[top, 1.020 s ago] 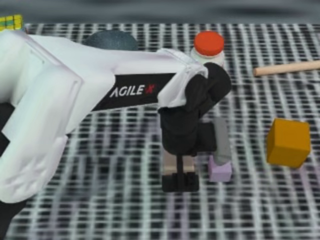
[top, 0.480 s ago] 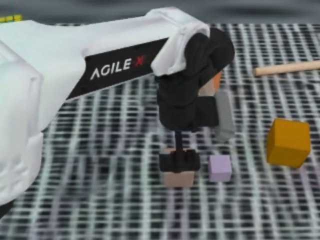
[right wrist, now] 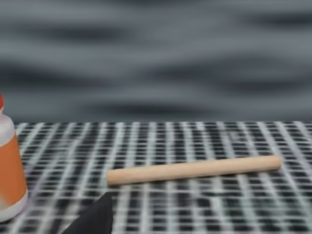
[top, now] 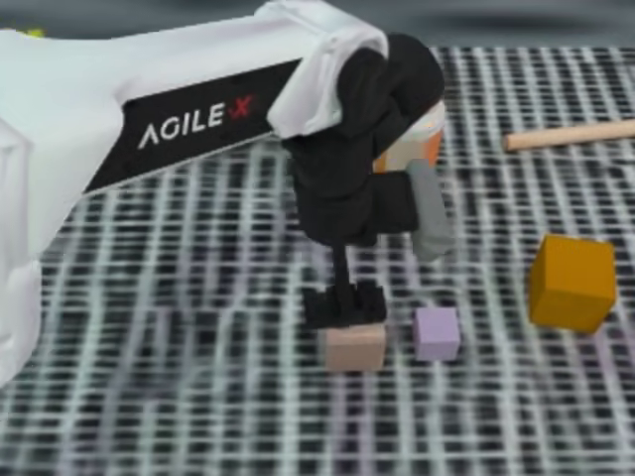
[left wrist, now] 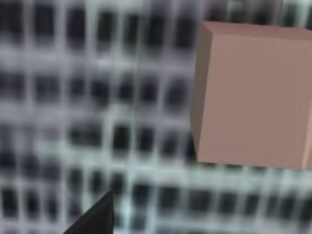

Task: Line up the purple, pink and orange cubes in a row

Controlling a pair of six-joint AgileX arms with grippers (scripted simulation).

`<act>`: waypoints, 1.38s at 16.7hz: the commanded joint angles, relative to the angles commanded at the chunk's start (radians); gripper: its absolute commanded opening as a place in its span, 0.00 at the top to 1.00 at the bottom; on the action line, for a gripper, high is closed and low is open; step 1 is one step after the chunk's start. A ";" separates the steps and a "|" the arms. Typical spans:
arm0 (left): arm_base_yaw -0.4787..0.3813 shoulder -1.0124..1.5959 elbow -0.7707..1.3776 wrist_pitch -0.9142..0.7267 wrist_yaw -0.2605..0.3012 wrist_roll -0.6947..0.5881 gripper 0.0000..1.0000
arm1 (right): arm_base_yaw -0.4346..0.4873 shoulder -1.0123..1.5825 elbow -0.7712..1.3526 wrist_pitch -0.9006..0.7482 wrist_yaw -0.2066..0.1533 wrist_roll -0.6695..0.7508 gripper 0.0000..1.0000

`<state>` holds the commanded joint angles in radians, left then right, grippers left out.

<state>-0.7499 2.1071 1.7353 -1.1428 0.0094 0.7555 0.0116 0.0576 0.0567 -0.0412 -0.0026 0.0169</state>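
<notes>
Now left gripper (top: 343,305) above pink cube (top: 354,347)

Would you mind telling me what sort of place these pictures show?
Most likely a rendered tabletop test scene, not a real room: a table with a black-and-white grid pattern, plain pink cube, purple cube and orange cube, a wooden rod, and the left gripper above the pink cube.
</notes>
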 joint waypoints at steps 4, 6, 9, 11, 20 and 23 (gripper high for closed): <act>0.107 -0.223 -0.201 0.137 -0.008 -0.085 0.00 | 0.029 0.212 0.187 -0.133 -0.001 0.054 0.00; 0.177 -0.388 -0.347 0.224 -0.012 -0.143 0.00 | 0.047 0.371 0.308 -0.223 0.000 0.089 0.00; 0.293 -0.682 -0.606 0.367 -0.017 -0.241 0.00 | 0.078 0.671 0.513 -0.379 0.002 0.149 0.00; 0.373 -0.896 -0.794 0.468 -0.020 -0.313 0.00 | 0.101 0.889 0.655 -0.490 0.003 0.190 0.00; 0.679 -1.815 -1.533 0.936 -0.017 -0.631 0.00 | 0.188 1.649 1.204 -0.914 0.003 0.352 0.00; 0.737 -2.004 -1.666 1.060 -0.013 -0.707 0.00 | 0.207 1.805 1.327 -0.996 0.004 0.387 0.00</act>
<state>-0.0128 0.1036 0.0695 -0.0831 -0.0034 0.0488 0.2182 1.8630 1.3836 -1.0376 0.0010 0.4036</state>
